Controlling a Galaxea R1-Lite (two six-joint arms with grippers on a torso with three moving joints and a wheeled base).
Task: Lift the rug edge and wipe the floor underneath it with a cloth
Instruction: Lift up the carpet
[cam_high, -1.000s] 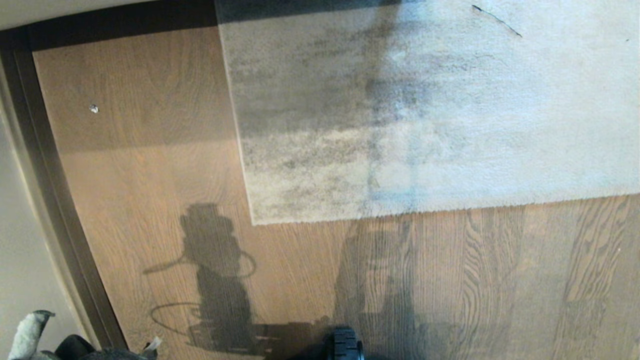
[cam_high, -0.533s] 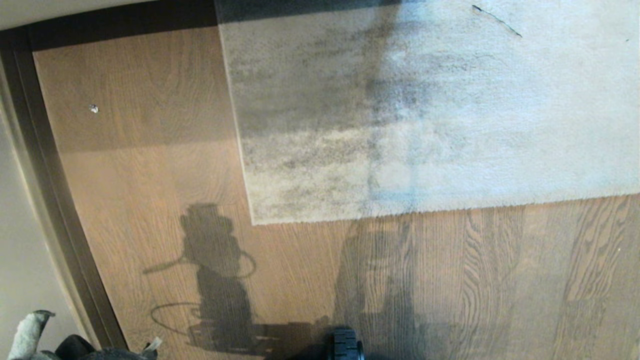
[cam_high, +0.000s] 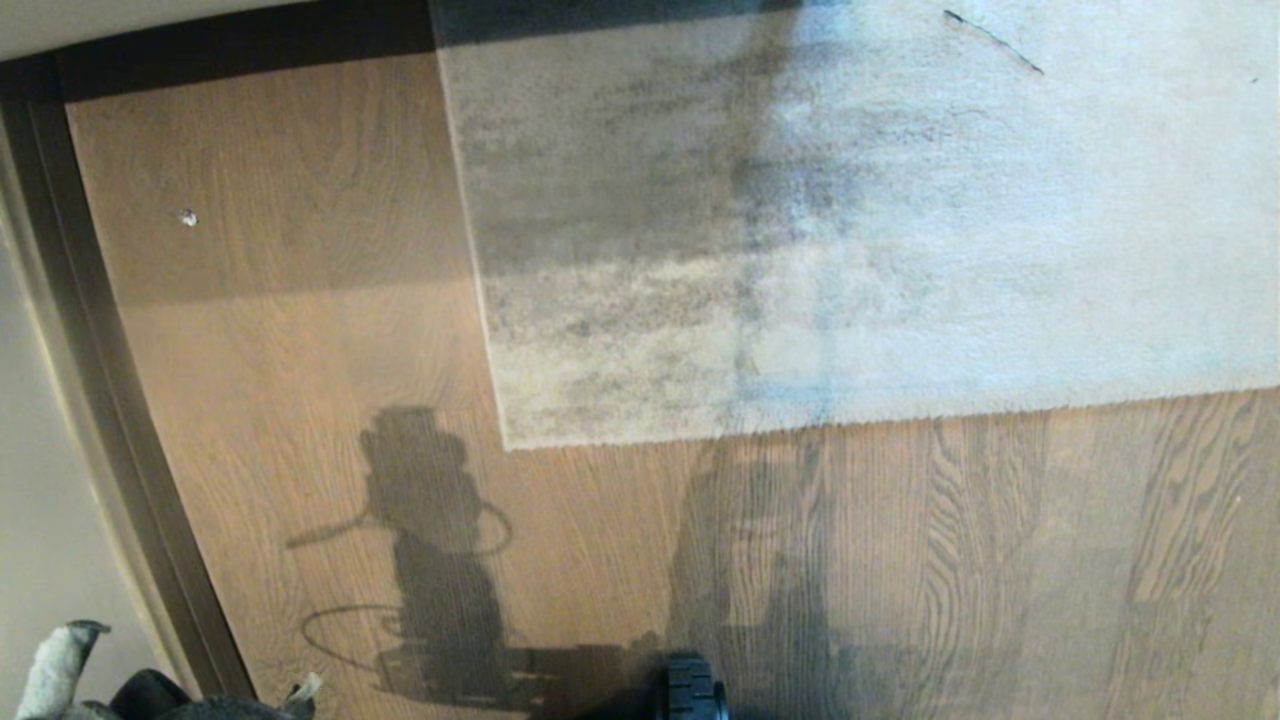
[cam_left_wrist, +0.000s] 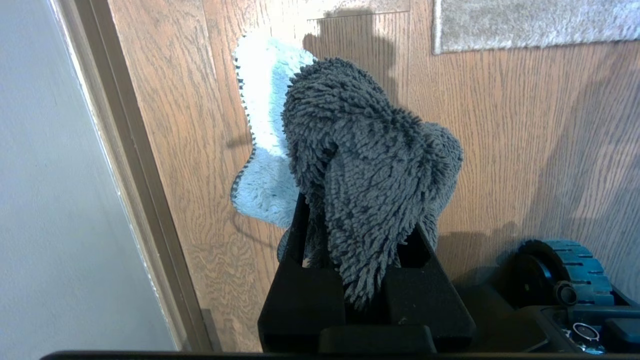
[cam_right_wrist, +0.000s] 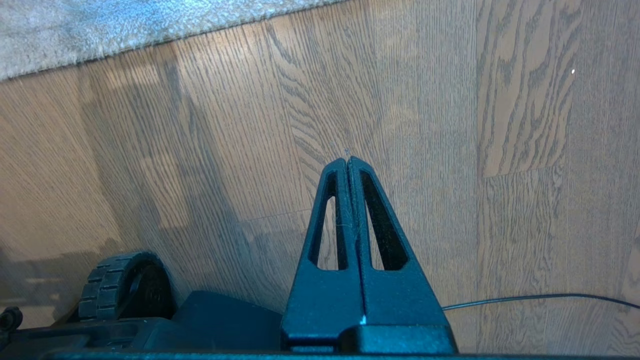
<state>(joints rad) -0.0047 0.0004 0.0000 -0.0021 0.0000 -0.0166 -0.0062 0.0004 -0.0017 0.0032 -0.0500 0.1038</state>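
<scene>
Left end effector (cam_left_wrist: 350, 280): pinching the cloth (cam_left_wrist: 370, 165), a fuzzy dark grey rag with a pale blue-white underside that bunches up over the fingers; it hangs above the floor (cam_left_wrist: 500, 150) near the skirting strip (cam_left_wrist: 145, 200).
Right end effector (cam_right_wrist: 348, 165): pressed together with nothing between the fingers, poised over bare planks, apart from the rug.
Rug edge (cam_high: 800, 420): lying flat on the floor in the head view, its near corner (cam_high: 508, 440) toward the robot's left; the border also shows in both wrist views.
Step in hand: my reading is the start, cloth ready, rug not yet lifted, nothing wiped.
Next move: likely the right end effector must spread, reach the border and slip a finger under the pile to raise it, leaving room for the cloth.
</scene>
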